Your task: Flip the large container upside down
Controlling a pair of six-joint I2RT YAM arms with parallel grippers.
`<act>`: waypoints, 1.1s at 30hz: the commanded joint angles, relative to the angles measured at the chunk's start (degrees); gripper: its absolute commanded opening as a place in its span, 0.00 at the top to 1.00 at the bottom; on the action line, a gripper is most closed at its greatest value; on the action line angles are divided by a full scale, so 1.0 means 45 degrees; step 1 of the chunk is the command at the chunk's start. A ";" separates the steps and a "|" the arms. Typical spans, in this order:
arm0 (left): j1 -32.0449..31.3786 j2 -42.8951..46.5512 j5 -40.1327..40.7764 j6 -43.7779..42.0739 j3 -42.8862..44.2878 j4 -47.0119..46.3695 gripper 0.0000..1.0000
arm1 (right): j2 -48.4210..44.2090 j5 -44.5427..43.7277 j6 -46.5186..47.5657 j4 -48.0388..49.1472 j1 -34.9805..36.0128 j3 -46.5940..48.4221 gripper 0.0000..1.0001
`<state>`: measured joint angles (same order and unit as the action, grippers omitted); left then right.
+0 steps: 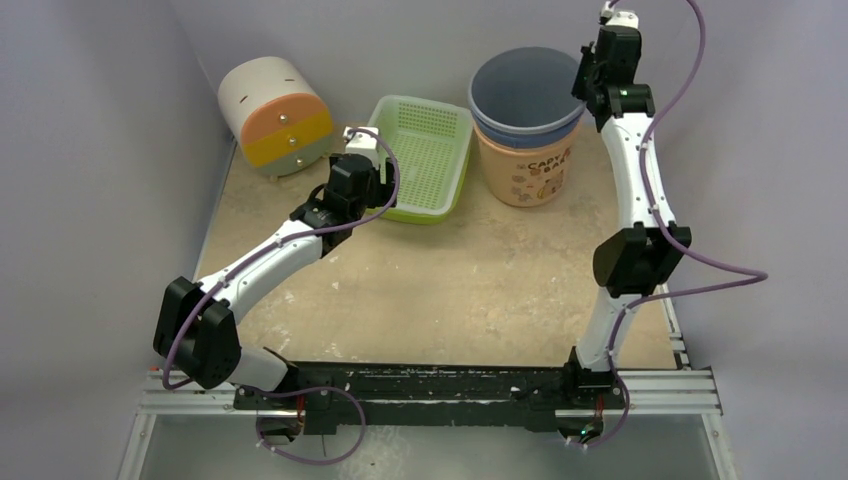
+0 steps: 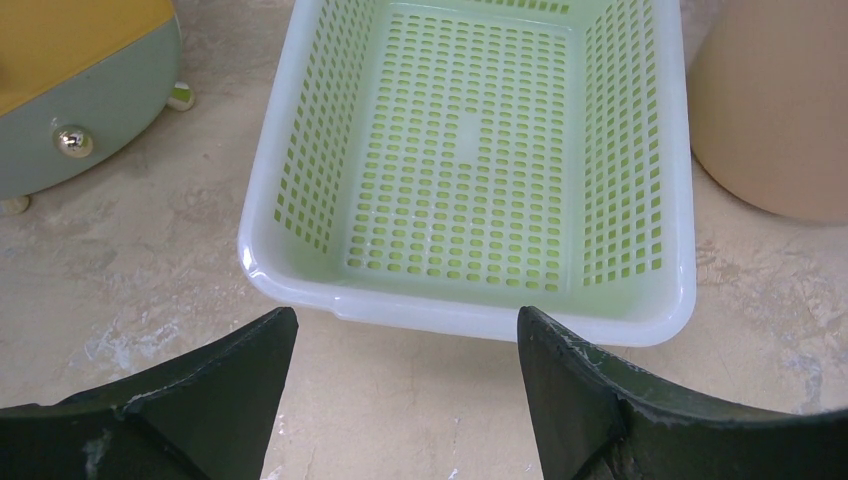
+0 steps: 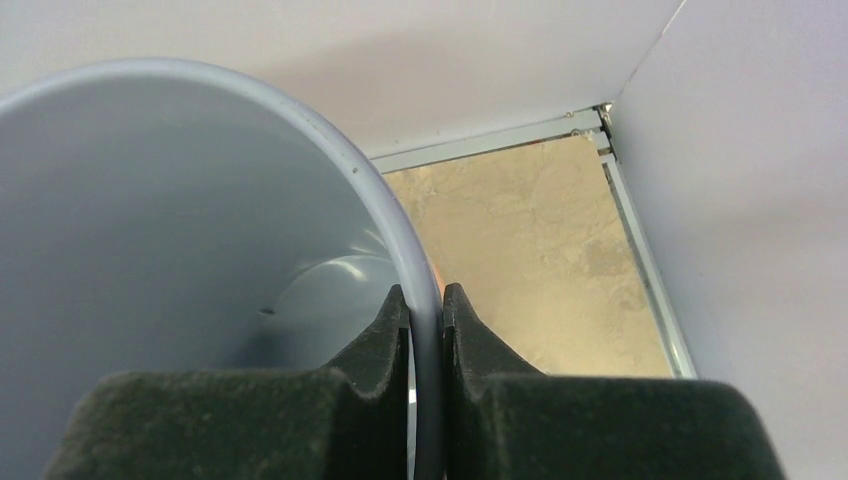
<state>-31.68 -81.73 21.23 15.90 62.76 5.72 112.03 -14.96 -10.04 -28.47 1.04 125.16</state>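
Beige mottled tabletop (image 1: 480, 290), boxed in by pale lilac walls, carries everything in view. On it the right gripper (image 3: 425, 296) has its jaws pinched nearly together on the grey-blue rim (image 3: 400, 240) of the large container (image 1: 525, 150), one finger inside the wall and one outside, at the rim's 3 o'clock edge. The container stands upright, mouth up, at about 1 o'clock on the table. Its peach lower body carries printed lettering.

The left gripper (image 2: 405, 322) holds nothing, its jaws spread wide and hanging well above the tabletop, short of the near edge of a green perforated basket (image 2: 300, 170). That basket sits at 12 o'clock, just beside the container on its 9 o'clock side. A rounded drawer unit (image 1: 275, 115), with orange, yellow and green fronts, rests at 10 o'clock by the wall.
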 commanded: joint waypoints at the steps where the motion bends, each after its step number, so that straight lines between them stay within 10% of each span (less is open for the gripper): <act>1: -0.0069 0.0077 0.0047 0.0230 -0.0016 -0.0176 0.22 | -0.2032 0.1186 -0.0421 0.1680 0.0021 0.1838 1.00; 13: -0.0069 0.0087 0.0125 0.0305 -0.0171 -0.0134 0.22 | -0.2584 -0.1236 0.0918 0.3478 0.0026 0.0451 1.00; 21: -0.0069 0.0111 0.0083 0.0298 -0.0173 -0.0060 0.22 | -0.3248 0.2971 -0.0960 0.4227 -0.1022 -0.1857 1.00; 33: -0.0064 0.0181 0.0275 0.0197 -0.0251 0.0038 0.22 | -0.2075 0.2793 -0.1130 0.3100 -0.1129 -0.1871 1.00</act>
<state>-31.68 -81.73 21.50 16.91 61.93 6.98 106.76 -4.97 -9.85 -25.76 -4.36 116.53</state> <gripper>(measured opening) 0.780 0.097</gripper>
